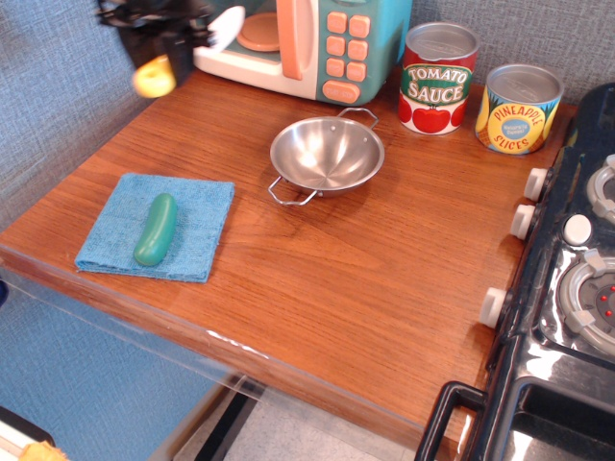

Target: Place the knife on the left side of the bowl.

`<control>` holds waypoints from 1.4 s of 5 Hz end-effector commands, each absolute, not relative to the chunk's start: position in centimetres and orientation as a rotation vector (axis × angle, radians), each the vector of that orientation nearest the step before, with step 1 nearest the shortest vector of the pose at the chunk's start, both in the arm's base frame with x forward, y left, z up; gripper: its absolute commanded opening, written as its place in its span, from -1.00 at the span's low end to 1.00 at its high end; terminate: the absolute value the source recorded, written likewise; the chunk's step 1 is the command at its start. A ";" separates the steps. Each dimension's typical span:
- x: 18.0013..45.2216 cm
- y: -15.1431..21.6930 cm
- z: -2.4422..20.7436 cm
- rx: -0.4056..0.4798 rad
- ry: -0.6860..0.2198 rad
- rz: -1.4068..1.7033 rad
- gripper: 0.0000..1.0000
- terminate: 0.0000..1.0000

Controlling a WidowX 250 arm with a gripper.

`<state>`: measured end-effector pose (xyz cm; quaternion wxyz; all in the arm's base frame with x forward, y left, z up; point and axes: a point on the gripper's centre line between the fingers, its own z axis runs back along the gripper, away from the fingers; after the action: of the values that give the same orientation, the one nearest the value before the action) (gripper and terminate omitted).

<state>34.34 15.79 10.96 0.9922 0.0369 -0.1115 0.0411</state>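
Note:
The steel bowl with two wire handles sits on the wooden counter, near the back middle. My gripper is at the far upper left, above the counter's back left corner, blurred by motion. It is shut on the knife: the yellow handle hangs at the lower left and the white blade points up right toward the toy microwave. The gripper is well to the left of the bowl and raised off the wood.
A toy microwave stands at the back. Tomato sauce can and pineapple can stand back right. A green pickle toy lies on a blue cloth at front left. A black stove borders the right.

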 end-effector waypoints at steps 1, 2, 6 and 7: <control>34.5 21.0 9.1 0.103 -0.200 -0.005 -1.00 -1.00; 35.1 20.4 6.4 0.080 -0.140 -0.024 -1.00 -1.00; 36.0 17.9 3.5 0.139 -0.033 -0.002 1.00 -1.00; 35.9 18.0 4.9 0.167 -0.051 0.005 1.00 -1.00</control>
<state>36.09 18.07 1.60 0.9976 0.0686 0.0071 0.0016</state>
